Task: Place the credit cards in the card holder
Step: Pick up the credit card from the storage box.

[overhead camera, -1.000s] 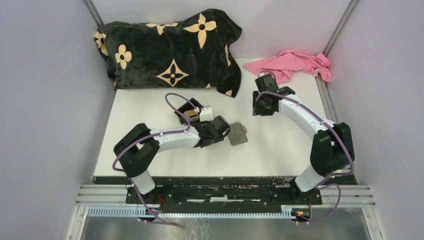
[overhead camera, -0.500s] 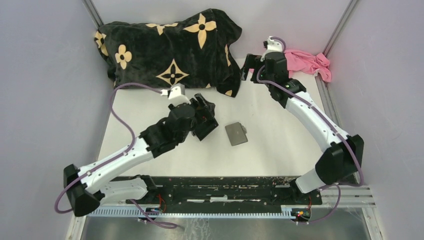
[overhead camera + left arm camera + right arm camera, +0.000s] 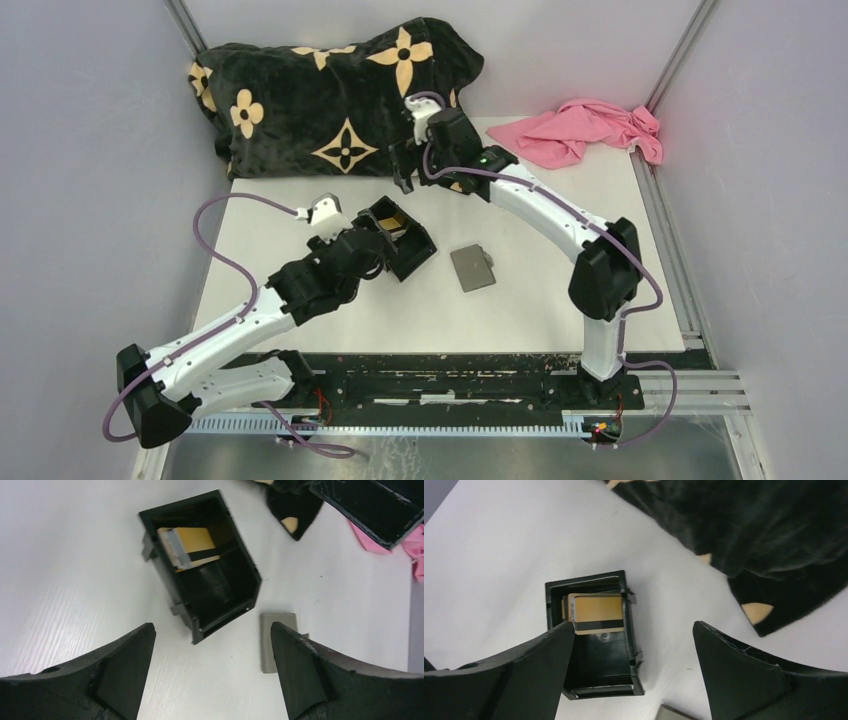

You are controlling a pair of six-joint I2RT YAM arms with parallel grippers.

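Observation:
A gold credit card [image 3: 396, 223] with a black stripe lies in an open black box [image 3: 412, 252], with a silvery card edge [image 3: 167, 544] beside it. The gold card [image 3: 194, 541] [image 3: 596, 611] shows in both wrist views. The card holder [image 3: 472, 267], a flat grey wallet, lies shut on the table right of the box [image 3: 215, 587]. My left gripper [image 3: 378, 262] stands open and empty at the box's near-left side, the card holder [image 3: 276, 641] by its right finger. My right gripper [image 3: 403, 178] hangs open and empty beyond the box [image 3: 596, 667].
A black cloth with tan flower marks [image 3: 340, 95] fills the back left, its edge reaching down by my right gripper. A pink cloth [image 3: 590, 128] lies at the back right. Grey walls close in both sides of the white table [image 3: 560, 310].
Both grippers have opened wide. My right arm swung left from the pink cloth to beyond the box. My left arm stretched out and drew back from the card holder, which has not moved.

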